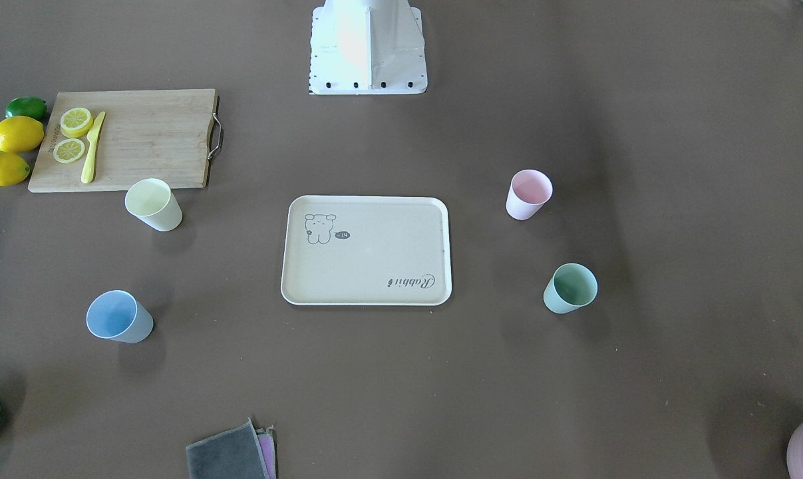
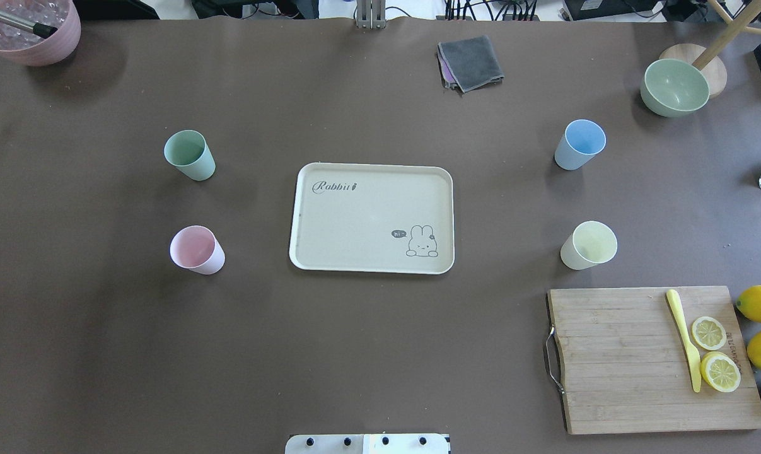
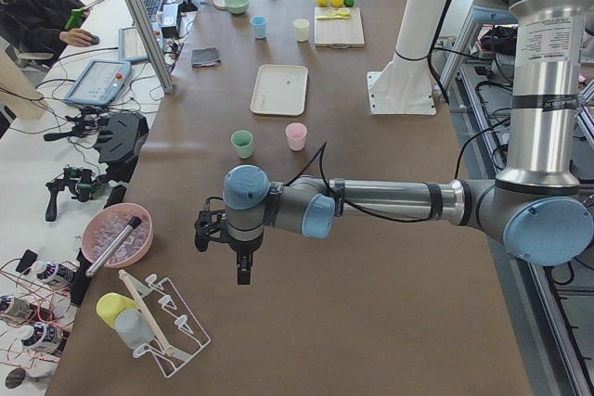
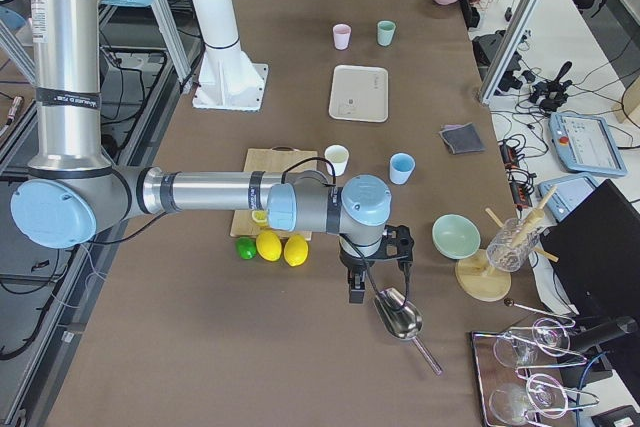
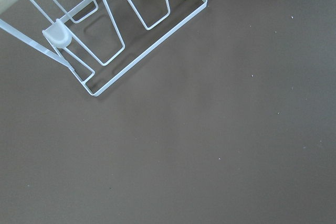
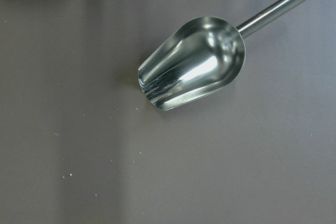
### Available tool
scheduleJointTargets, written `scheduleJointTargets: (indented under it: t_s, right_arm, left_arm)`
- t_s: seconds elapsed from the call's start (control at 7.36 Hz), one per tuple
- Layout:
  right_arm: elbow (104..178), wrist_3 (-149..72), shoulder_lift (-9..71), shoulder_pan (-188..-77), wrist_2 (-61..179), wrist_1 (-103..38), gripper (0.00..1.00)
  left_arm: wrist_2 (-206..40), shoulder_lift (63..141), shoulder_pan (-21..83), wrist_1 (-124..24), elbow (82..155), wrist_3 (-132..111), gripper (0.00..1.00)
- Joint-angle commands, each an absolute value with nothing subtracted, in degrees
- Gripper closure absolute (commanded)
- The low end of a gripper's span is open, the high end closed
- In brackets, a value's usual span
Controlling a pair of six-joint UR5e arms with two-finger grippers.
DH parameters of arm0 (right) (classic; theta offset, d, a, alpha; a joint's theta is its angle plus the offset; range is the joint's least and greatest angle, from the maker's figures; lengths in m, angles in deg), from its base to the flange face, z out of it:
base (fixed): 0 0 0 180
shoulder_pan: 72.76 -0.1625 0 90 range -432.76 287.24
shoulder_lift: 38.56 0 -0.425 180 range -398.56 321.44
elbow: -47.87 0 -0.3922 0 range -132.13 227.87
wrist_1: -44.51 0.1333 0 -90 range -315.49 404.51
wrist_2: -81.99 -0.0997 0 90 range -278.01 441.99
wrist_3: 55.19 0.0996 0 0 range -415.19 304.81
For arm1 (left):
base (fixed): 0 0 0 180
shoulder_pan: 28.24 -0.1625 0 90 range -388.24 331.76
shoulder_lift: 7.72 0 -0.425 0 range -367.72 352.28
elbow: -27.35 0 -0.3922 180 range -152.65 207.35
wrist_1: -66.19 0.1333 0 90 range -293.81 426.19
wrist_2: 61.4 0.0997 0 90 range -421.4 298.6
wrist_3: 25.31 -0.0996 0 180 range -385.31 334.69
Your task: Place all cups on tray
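The cream tray [image 2: 367,214] lies flat at the table's middle with nothing on it. Four cups stand upright on the table around it: mint green [image 2: 190,154] and pink [image 2: 196,250] on the robot's left, light blue [image 2: 580,144] and pale yellow [image 2: 588,245] on its right. My left gripper [image 3: 243,271] hangs over the table's left end, far from the cups. My right gripper [image 4: 355,292] hangs over the right end, above a metal scoop [image 6: 194,77]. Both show only in the side views, so I cannot tell whether they are open or shut.
A wooden cutting board [image 2: 632,359] with lemon slices and a yellow knife lies near right, with lemons beside it. A pale green bowl [image 2: 674,87], a grey cloth [image 2: 471,62] and a mauve pot [image 2: 30,28] sit at the far edge. A white wire rack [image 5: 105,30] stands under the left wrist.
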State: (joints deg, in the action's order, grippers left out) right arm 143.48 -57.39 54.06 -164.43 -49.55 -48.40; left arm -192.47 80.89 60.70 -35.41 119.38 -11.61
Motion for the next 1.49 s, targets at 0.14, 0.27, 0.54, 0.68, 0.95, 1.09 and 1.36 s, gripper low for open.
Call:
scheduleJointTargets:
  t_s: [0.14, 0.27, 0.54, 0.68, 0.95, 1.09, 1.36]
  right_arm:
    - [143.8, -57.4, 54.1, -164.4, -49.4, -48.4, 0.00]
    - [143.8, -57.4, 54.1, -164.4, -49.6, -48.4, 0.00]
    - [143.8, -57.4, 54.1, -164.4, -49.7, -48.4, 0.00]
    - [143.8, -57.4, 54.1, -164.4, -49.8, -48.4, 0.00]
    - [143.8, -57.3, 53.9, -164.3, -49.7, -48.4, 0.00]
    - [143.9, -57.4, 53.9, -164.3, -49.8, -48.4, 0.00]
    - [144.3, -57.4, 53.7, -164.3, -49.8, -48.4, 0.00]
  left_arm:
    - [-192.5, 80.4, 60.7, -35.4, 119.4, -11.5, 0.02]
    - [-192.5, 80.3, 60.7, -35.4, 119.6, -11.4, 0.02]
    - [-192.5, 80.3, 60.7, -35.4, 119.5, -11.4, 0.02]
    - [-192.5, 80.3, 60.7, -35.4, 119.5, -11.4, 0.02]
    - [-192.6, 80.4, 60.7, -35.5, 119.8, -11.2, 0.02]
    - [-192.5, 80.9, 60.7, -35.4, 119.5, -11.2, 0.02]
    - [-193.3, 80.9, 60.6, -36.0, 120.3, -11.3, 0.02]
